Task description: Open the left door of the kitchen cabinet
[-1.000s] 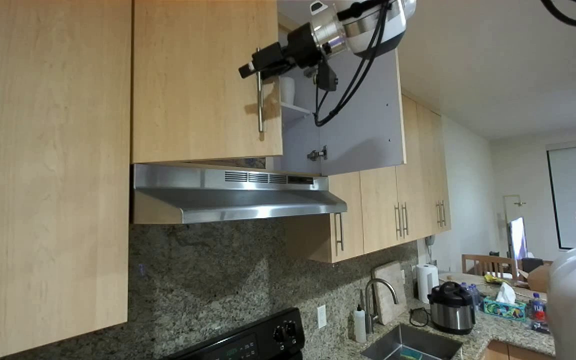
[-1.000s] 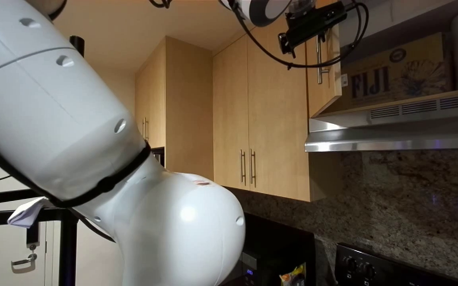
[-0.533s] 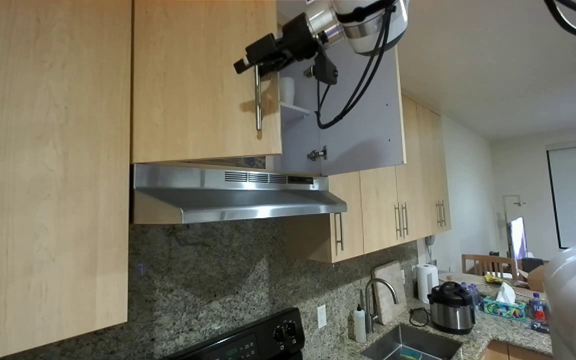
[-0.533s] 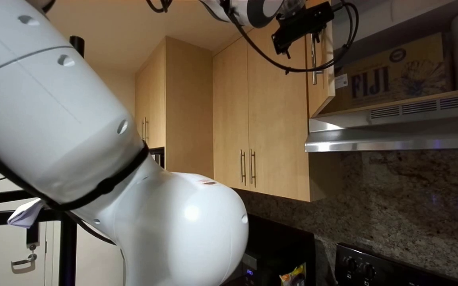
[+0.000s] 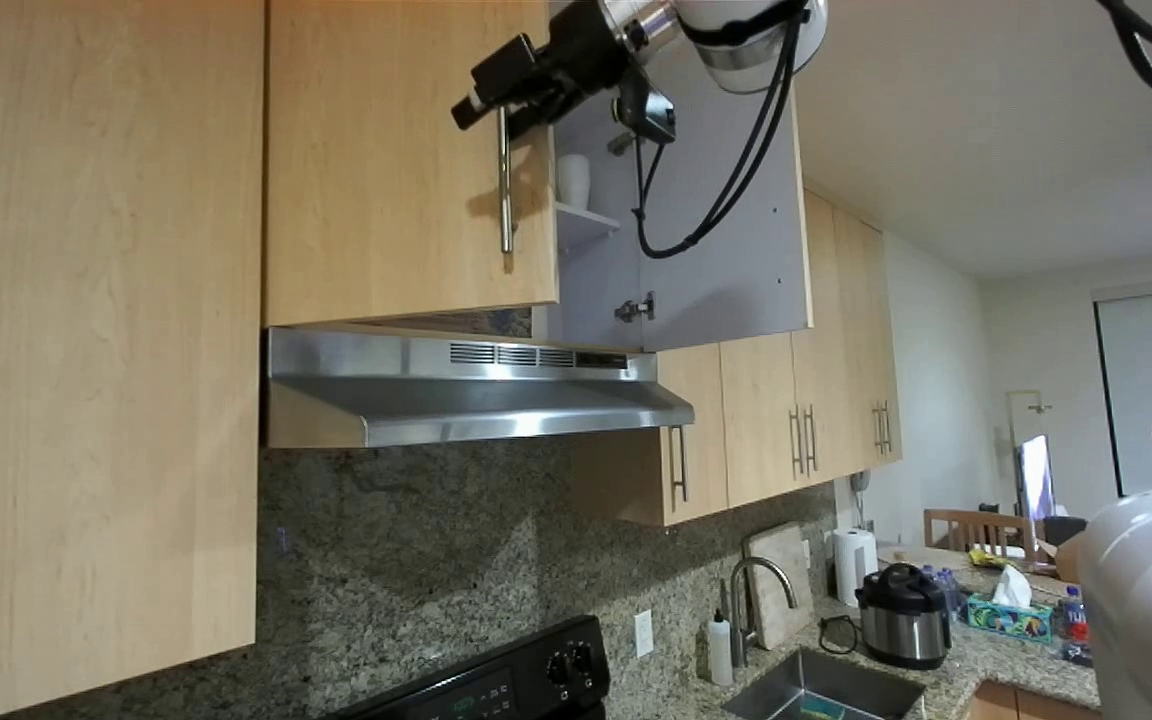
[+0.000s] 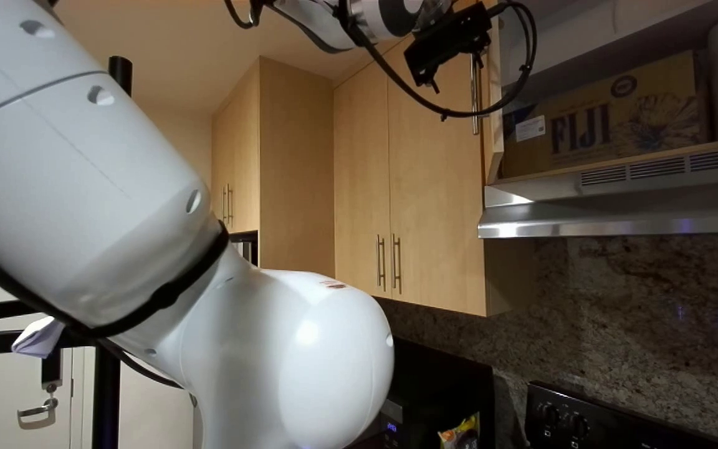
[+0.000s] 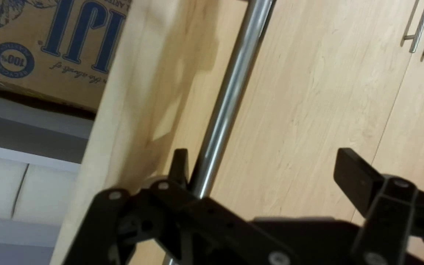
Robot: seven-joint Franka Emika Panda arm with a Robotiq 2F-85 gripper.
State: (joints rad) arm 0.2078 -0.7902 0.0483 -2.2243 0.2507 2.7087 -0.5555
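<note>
The left door (image 5: 386,190) of the kitchen cabinet (image 5: 591,265) is a light wood panel standing partway open, swung outward. Its slim metal bar handle (image 5: 506,190) runs vertically; in an exterior view the handle (image 6: 475,93) shows below the wrist hardware. My gripper (image 5: 496,112) is at the handle's upper part. From the wrist, the gripper (image 7: 263,156) appears open, its fingers (image 7: 178,165) wide apart. The handle (image 7: 226,95) passes between them, close beside the left-hand finger, which lies toward the door's free edge (image 7: 105,121). Whether finger and handle touch, I cannot tell.
The cabinet's white-faced door (image 5: 726,230) hangs open on the right. A FIJI box (image 6: 621,112) sits inside. Below is a steel range hood (image 5: 476,390). Taller wood cabinets (image 6: 434,174) adjoin the hinge side. A cable loop (image 6: 459,113) hangs under the wrist.
The left door has swung further outward, exposing more of the FIJI box. My gripper has travelled with the handle, toward the hinge side.
</note>
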